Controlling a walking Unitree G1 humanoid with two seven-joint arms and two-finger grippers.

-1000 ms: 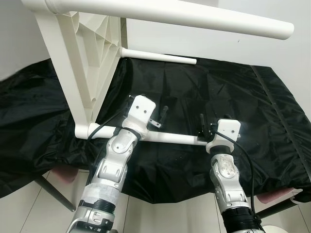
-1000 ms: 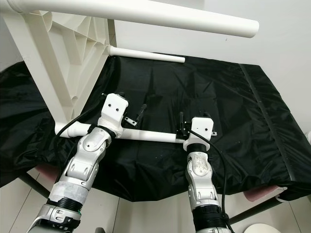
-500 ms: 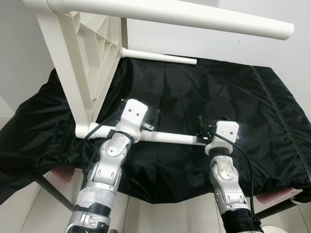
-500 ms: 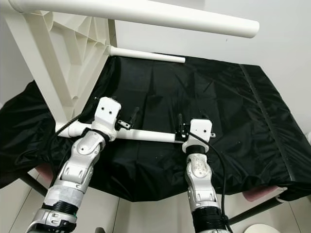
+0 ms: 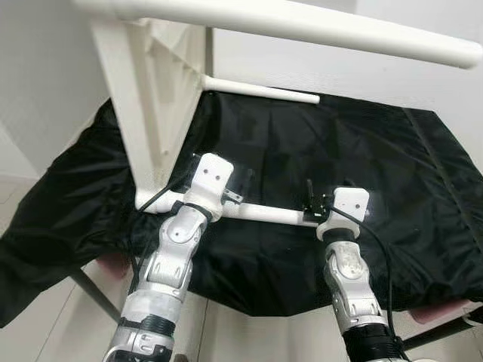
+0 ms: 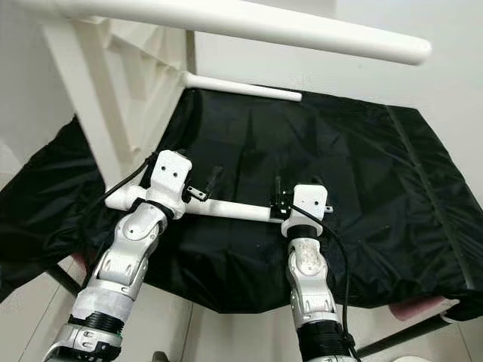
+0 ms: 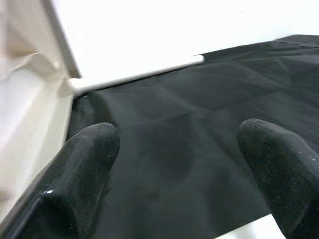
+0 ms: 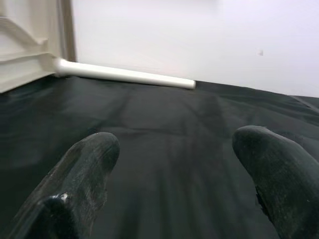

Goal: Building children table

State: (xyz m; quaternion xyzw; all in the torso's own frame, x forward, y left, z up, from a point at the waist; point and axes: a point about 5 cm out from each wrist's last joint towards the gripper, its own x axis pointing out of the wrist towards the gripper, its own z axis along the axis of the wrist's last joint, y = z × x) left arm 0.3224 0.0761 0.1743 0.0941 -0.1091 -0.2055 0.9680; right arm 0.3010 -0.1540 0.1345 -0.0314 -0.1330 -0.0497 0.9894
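Status at inspection: child's table [image 5: 155, 113] standing on its side on the black cloth [image 5: 377, 151], top panel upright at the robot's left, round white legs projecting level toward the right. Upper leg [image 5: 302, 23] crossing the top of the head views; far leg [image 5: 260, 89] lying along the back of the cloth near the wall; near leg [image 5: 264, 214] running between the two wrists.

Left gripper [image 7: 182, 149]: fingers spread wide, nothing between them, pointing over the cloth toward the far leg. Right gripper [image 8: 182, 154]: likewise spread wide and empty, placed at the free end of the near leg. Near leg passing at wrist level on both arms, behind the fingers rather than in them — actual contact cannot be confirmed.

Change against one second ago: whole scene shifted in frame, hence camera movement, not taken as movement of the table. Relative to the near leg, left wrist now closer to the panel end; right wrist unchanged at the free end. No closing of either gripper over that interval.

Assessment: three legs appearing fitted, assembly apparently well advanced. Shift of the left arm reading as repositioning for support or for turning the table — no grasp yet established, so the piece judged unsecured and liable to roll or tip if pushed.
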